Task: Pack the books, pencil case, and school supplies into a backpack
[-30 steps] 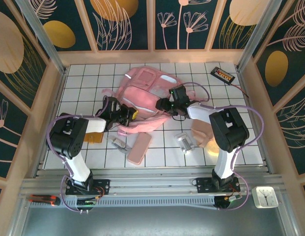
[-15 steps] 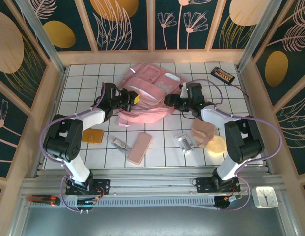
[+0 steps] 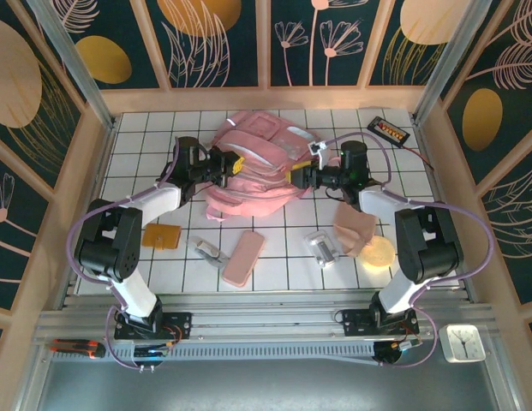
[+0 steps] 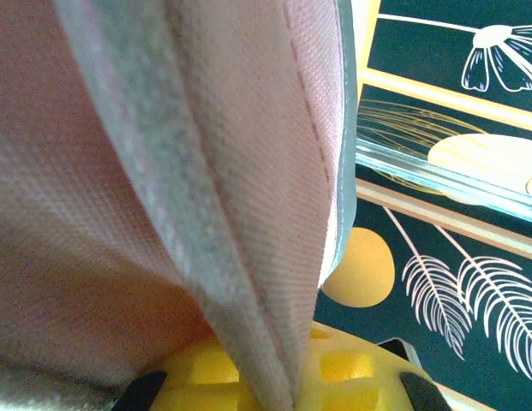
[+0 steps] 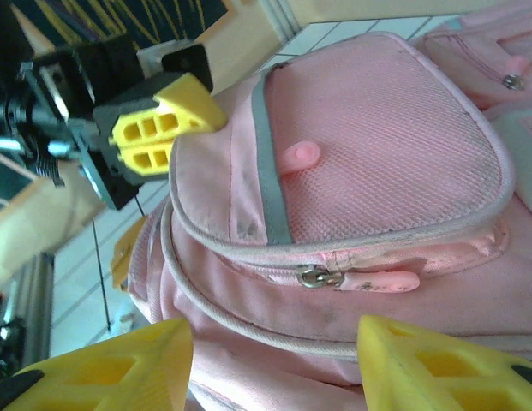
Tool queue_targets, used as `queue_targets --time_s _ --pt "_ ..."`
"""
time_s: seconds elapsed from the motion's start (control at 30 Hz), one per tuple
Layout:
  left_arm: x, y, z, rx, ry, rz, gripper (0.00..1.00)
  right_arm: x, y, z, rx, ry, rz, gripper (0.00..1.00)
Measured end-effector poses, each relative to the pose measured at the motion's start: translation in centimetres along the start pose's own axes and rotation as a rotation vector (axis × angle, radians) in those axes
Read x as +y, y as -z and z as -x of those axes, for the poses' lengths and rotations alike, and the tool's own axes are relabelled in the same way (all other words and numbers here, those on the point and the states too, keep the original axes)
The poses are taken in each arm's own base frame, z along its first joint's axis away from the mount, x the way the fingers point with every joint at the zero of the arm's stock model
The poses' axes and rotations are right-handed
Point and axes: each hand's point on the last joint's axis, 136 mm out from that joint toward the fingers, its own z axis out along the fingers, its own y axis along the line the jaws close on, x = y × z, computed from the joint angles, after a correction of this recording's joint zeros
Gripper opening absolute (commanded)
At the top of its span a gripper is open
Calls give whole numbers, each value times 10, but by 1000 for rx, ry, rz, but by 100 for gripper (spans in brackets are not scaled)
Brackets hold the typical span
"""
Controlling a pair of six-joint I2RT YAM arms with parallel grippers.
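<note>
Both arms have stretched farther back, and the backpack (image 3: 259, 167) now lies on the bench (image 3: 274, 257) between them, the pencil case (image 3: 243, 259) waiting nearer the bases. Left jaws are clamped tight on a fold of its pink fabric; right jaws stand half open, holding nothing, facing the zip pull (image 5: 377, 281). Best to hold the left pinch steady as an anchor, centre the pull between the right fingers (image 5: 103, 368), then draw along the zip line.

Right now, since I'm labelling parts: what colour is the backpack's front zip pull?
Pale pink zip pull, clearest in the right wrist view.
</note>
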Motion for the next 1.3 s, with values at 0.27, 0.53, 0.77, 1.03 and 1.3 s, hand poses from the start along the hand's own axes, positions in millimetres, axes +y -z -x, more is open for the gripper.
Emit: queue_targets --time_s 0.27,0.53,0.77,1.03,1.3 --pt "-17 4 3 7 6 -28 0 -31 14 -24 24 171 -115 57" --pt "-64 8 2 26 -29 -100 0 -54 27 -43 51 299 -242 57" --pt "-65 11 1 37 -12 -95 0 -50 28 -20 -42 357 -212 54" --pt "-65 11 1 39 -9 -95 0 -57 9 -24 -53 288 -115 53" --pt "-66 12 0 40 -10 -97 0 -68 -3 -16 -59 269 -92 52"
